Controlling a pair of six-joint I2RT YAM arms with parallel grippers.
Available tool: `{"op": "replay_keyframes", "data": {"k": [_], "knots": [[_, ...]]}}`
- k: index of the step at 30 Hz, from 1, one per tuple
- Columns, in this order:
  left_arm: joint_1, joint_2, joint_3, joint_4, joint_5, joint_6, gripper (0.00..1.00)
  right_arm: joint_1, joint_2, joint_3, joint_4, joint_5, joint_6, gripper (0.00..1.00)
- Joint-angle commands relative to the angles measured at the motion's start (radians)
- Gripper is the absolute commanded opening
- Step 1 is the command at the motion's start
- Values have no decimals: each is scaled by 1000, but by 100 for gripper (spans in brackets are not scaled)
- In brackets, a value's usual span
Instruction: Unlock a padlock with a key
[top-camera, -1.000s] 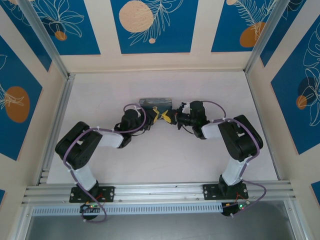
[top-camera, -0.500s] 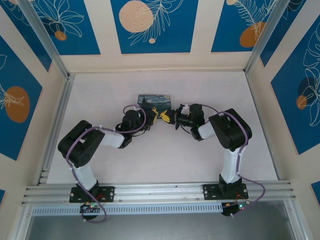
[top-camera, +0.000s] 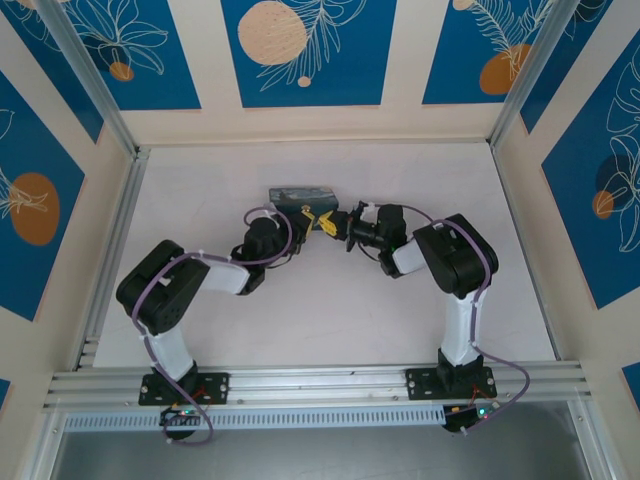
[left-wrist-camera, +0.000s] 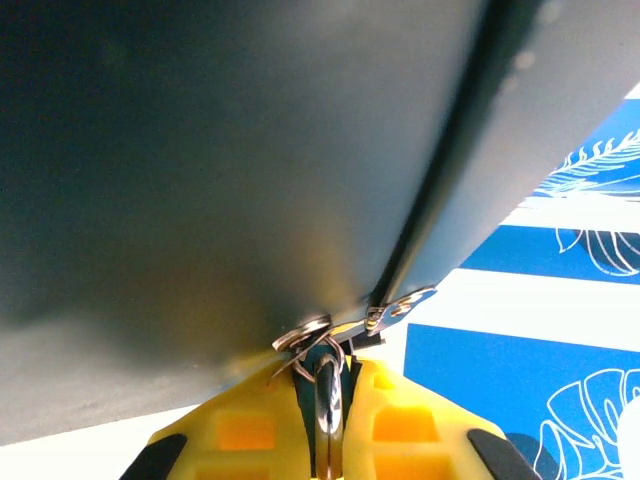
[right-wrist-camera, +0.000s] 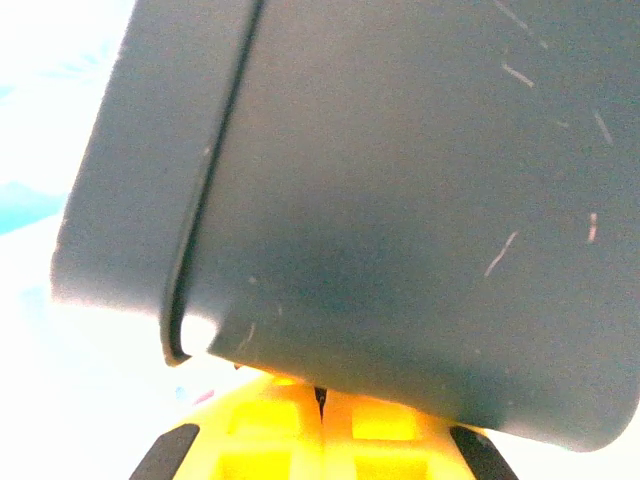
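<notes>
Box (top-camera: 303, 193) has shifted toward 11 o'clock on the table (top-camera: 330, 310) since half a second ago. Padlock (left-wrist-camera: 326, 392) sits at the box latch (left-wrist-camera: 400, 305), pinched in the nearly closed left end effector (left-wrist-camera: 330, 372). Right end effector (right-wrist-camera: 321, 400) is fully closed, at 3 o'clock of the left one; cannot tell if it holds anything.

One camera looks down from high above at the whole table (top-camera: 330, 310). Both wrist cameras sit very close to the box (top-camera: 295, 193), seen in all three.

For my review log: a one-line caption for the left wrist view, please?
Left pincer shut on a thin silvery loop by the metal latch of the dark box.
</notes>
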Motion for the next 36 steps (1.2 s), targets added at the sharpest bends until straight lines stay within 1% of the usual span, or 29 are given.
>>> {"op": "replay_keyframes", "data": {"k": [1, 4, 7, 9, 12, 14, 18, 23, 29, 32, 33, 34, 36], "knots": [[-141, 12, 42, 122, 293, -17, 0, 41, -29, 39, -13, 16, -46, 0], [-141, -3, 29, 113, 289, -9, 0, 10, -25, -1, 20, 15, -36, 0], [-142, -9, 24, 113, 292, -5, 0, -10, -35, -19, 6, 6, -61, 0], [-142, -13, 23, 116, 298, -2, 0, -23, -49, -13, -52, -25, -118, 0], [-141, -20, 26, 115, 327, 7, 0, -45, -84, 15, -220, -100, -261, 0], [-141, -28, 24, 110, 338, 15, 0, -61, -95, 25, -284, -137, -324, 0], [-139, -42, 22, 96, 355, 34, 0, -92, -96, 22, -319, -187, -372, 0], [-138, -39, 32, 101, 375, 43, 0, -118, -95, -6, -326, -200, -390, 0], [-139, -29, 48, 97, 393, 55, 0, -102, -87, 2, -314, -193, -365, 0], [-145, -17, 59, 103, 402, 58, 0, -45, -67, 57, -241, -190, -285, 0], [-148, -10, 64, 111, 406, 55, 0, -22, -66, 88, -250, -192, -281, 0], [-150, -4, 69, 119, 413, 52, 0, -9, -73, 113, -281, -187, -299, 0], [-152, 2, 74, 135, 421, 42, 0, -17, -102, 139, -451, -167, -396, 0]]}}
